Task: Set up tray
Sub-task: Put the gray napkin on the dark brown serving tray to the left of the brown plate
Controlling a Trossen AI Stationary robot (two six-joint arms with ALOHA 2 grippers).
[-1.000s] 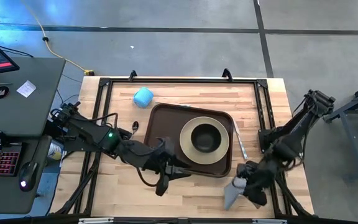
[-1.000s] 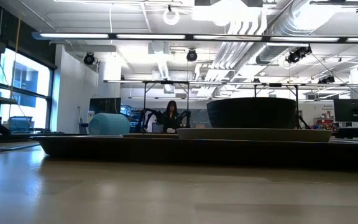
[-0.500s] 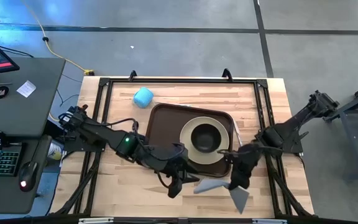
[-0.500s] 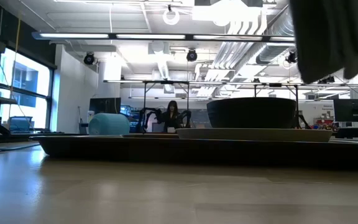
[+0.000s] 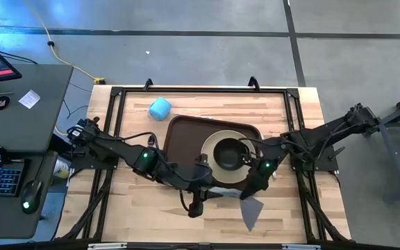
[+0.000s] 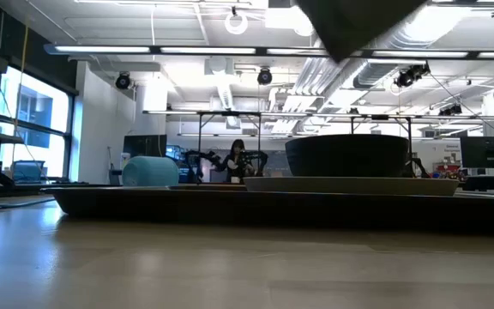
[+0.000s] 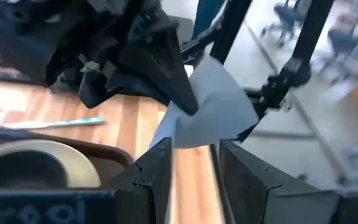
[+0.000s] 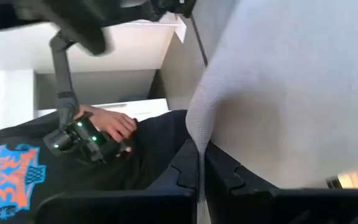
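The dark brown tray (image 5: 186, 142) lies mid-table and carries a beige plate (image 5: 210, 165) with a dark bowl (image 5: 229, 156) in it; in the low view the tray (image 6: 144, 204) spans the width. My right gripper (image 5: 250, 191) is just past the tray's near right corner, shut on a grey napkin (image 5: 253, 212) that hangs in the air. The napkin's lower end (image 6: 358, 21) shows at the top of the low view. My left gripper (image 5: 197, 206) is open at the tray's near edge, pointing at the napkin (image 7: 211, 106) without touching it. My right gripper pinches the napkin between its two shut fingers (image 8: 219, 180) at one edge (image 8: 197, 134); one layer or several, I cannot tell. It comes from above and the table's right side. The napkin is lifted clear and hangs slack below the fingers.
A light blue cup (image 5: 160, 108) stands beyond the tray's far left corner. A pale utensil (image 7: 55, 122) lies on the wood right of the tray. Bare wood (image 5: 144, 208) lies along the near edge. A person's hand (image 8: 114, 124) shows beyond the table.
My right gripper has carried the napkin from the near right corner toward the left and far edge, up to the tray's near right corner; the napkin was already hanging and is now higher. My left gripper has slid right along the tray's near edge toward the napkin.
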